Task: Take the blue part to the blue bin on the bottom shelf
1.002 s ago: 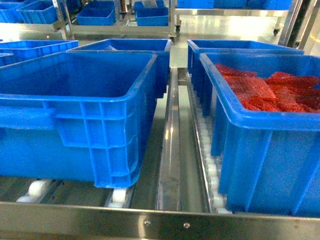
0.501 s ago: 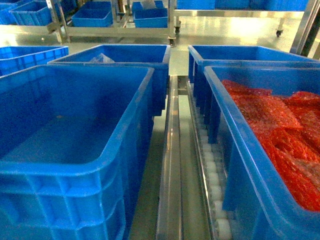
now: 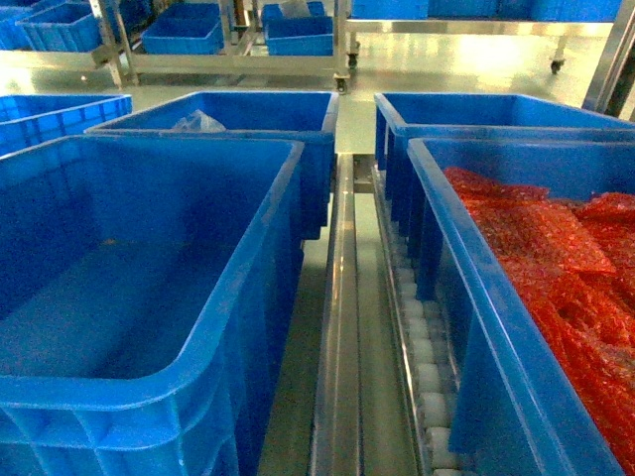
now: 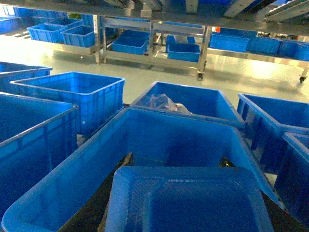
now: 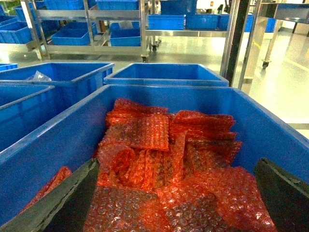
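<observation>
Ahead, the head view shows an empty blue bin (image 3: 149, 297) left of the steel roller rails of the bottom shelf (image 3: 342, 327). Left wrist: the left end effector (image 4: 188, 203) grips the blue part (image 4: 188, 198) over that bin. Right wrist: the right end effector (image 5: 174, 203) gapes wide above red bubble-wrap packets (image 5: 159, 159).

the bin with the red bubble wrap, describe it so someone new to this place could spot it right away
Start at the stainless-steel roller rail running down the middle of the head view. The large deep blue plastic bin just right of it is the one. Unlike the near bin left of the rail, which looks empty, it holds crinkly red bubble-wrap packets.
</observation>
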You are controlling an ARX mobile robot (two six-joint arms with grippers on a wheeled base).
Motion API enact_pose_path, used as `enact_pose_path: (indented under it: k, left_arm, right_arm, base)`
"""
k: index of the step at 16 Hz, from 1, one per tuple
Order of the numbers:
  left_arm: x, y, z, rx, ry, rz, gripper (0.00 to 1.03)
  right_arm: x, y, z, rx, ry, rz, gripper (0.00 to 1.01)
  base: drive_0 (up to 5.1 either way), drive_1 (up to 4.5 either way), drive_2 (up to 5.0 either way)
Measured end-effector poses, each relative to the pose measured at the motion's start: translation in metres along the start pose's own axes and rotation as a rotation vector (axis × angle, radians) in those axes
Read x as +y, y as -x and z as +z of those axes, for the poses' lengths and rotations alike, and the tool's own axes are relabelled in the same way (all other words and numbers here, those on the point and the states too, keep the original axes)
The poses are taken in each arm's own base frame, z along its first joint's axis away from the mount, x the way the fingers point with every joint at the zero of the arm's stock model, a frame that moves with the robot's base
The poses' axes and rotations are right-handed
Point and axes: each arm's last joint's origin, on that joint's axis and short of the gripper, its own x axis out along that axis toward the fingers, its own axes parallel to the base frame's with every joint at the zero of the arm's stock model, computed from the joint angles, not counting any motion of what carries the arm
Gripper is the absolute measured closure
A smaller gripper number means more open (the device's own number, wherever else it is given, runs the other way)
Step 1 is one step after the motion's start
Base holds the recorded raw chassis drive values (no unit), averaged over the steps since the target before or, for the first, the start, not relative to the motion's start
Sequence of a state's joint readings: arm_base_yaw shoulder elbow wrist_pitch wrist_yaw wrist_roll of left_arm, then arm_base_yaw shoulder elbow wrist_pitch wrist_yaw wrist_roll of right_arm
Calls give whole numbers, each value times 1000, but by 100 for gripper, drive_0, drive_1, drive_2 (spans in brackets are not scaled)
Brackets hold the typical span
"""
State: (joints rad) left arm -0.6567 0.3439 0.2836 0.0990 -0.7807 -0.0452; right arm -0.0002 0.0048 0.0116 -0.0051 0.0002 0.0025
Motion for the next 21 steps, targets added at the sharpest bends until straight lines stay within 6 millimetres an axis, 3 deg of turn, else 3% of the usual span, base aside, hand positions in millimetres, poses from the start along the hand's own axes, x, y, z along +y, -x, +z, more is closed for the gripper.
enact_pose_path:
  k: [21]
  left_arm:
    - [0, 0, 0, 0, 0, 0, 60]
  right_arm:
    - [0, 0, 0, 0, 0, 0, 3]
  base:
    - [0, 0, 0]
